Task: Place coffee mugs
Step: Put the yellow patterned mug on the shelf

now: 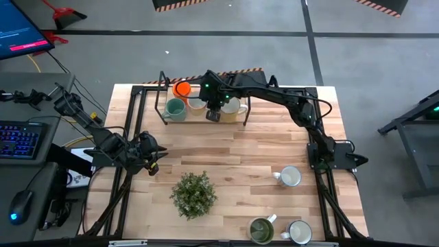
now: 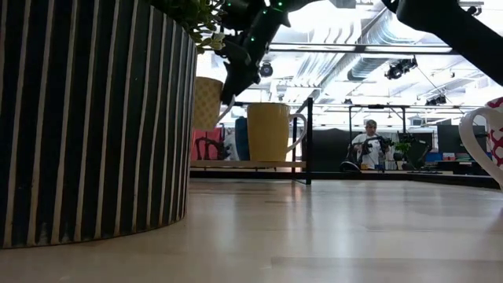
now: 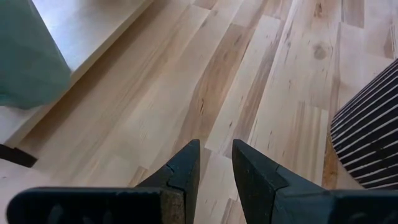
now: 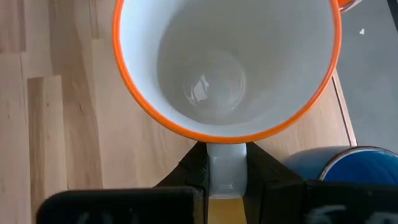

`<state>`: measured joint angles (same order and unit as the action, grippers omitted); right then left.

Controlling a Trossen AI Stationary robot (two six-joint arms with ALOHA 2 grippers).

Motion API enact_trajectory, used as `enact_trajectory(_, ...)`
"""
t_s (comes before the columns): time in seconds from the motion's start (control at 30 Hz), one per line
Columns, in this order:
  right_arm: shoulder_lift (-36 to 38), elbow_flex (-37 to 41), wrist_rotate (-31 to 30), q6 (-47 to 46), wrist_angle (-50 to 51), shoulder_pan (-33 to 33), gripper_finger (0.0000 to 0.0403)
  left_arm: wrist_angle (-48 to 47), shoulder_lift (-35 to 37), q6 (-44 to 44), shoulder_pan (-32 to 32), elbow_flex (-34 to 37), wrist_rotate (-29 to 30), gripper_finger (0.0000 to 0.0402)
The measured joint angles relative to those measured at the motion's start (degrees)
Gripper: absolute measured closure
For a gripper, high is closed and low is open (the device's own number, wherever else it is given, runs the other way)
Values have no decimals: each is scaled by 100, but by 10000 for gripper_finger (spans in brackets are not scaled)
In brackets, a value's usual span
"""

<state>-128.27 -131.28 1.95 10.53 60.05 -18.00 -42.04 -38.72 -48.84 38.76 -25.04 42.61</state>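
At the upper centre of the high view, the right gripper (image 4: 227,171) pinches a white mug's (image 4: 227,65) handle. The left gripper (image 3: 216,165), at the left, hangs slightly spread and empty over the table (image 1: 274,147).

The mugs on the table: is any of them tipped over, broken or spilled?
Nothing stands out. The mugs by the shelf and the three near the table's front right stand upright. The right gripper holds the orange-rimmed mug by its handle; it is empty and intact.
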Motion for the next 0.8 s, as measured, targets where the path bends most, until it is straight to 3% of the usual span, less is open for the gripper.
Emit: enact_trajectory(0.8,-430,0,-23,157,-26,-43,377,51,0,-15,0,0,0,320)
